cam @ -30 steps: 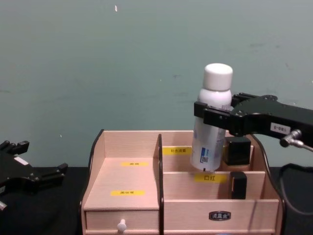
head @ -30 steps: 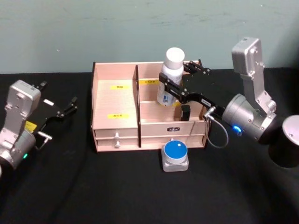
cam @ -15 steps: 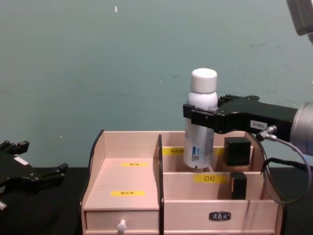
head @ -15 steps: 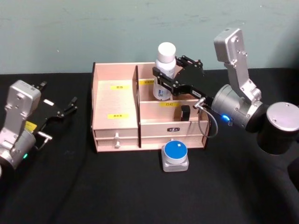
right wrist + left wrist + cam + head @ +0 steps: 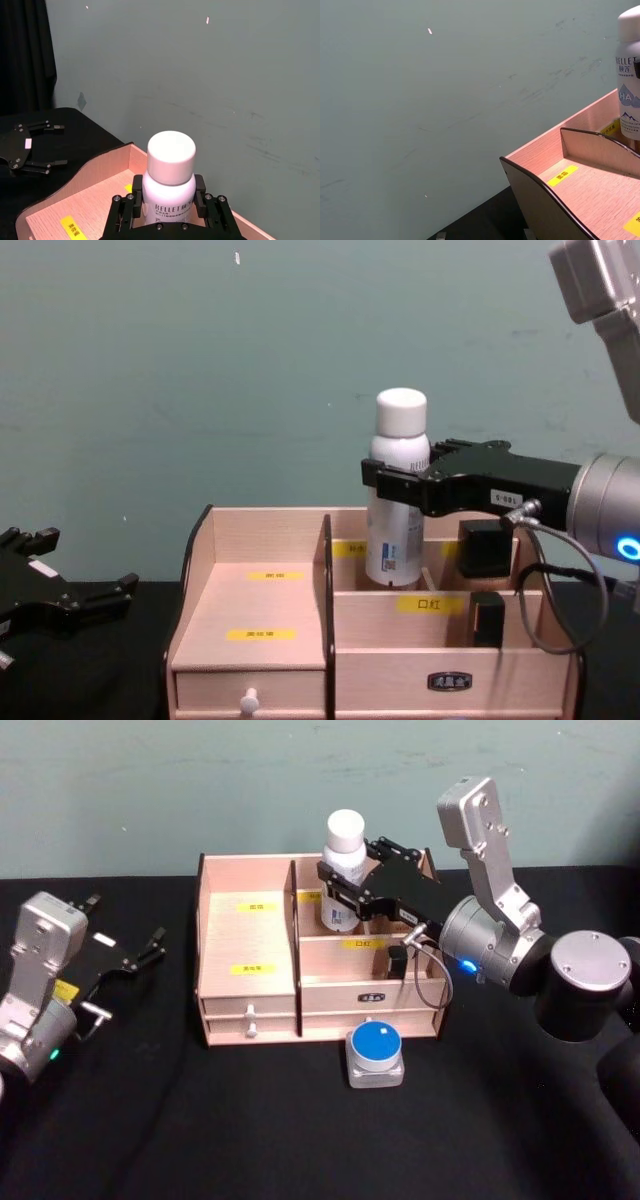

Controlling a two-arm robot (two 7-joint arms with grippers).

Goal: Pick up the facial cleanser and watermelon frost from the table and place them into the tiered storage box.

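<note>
My right gripper (image 5: 345,892) is shut on the facial cleanser (image 5: 345,828), a white bottle with a white cap, held upright. Its base is just above the rear right compartment of the tiered storage box (image 5: 248,935), just right of the middle divider; the chest view shows the bottle's base just above the tier's front wall. The right wrist view looks down on the cap (image 5: 171,150). A small grey square case with a round blue top (image 5: 375,1055), which I take for the watermelon frost, lies on the table in front of the box. My left gripper (image 5: 125,955) rests open at the far left.
Two small black blocks (image 5: 485,548) (image 5: 487,618) sit in the box's right compartments. The drawer's white knob (image 5: 250,1028) faces me at the lower left front. Black cloth covers the table (image 5: 200,1120), and a green wall stands close behind the box.
The right gripper has carried the bottle to the left and down, from above the right tiers to just above the rear compartment beside the divider. The left arm has not moved.
</note>
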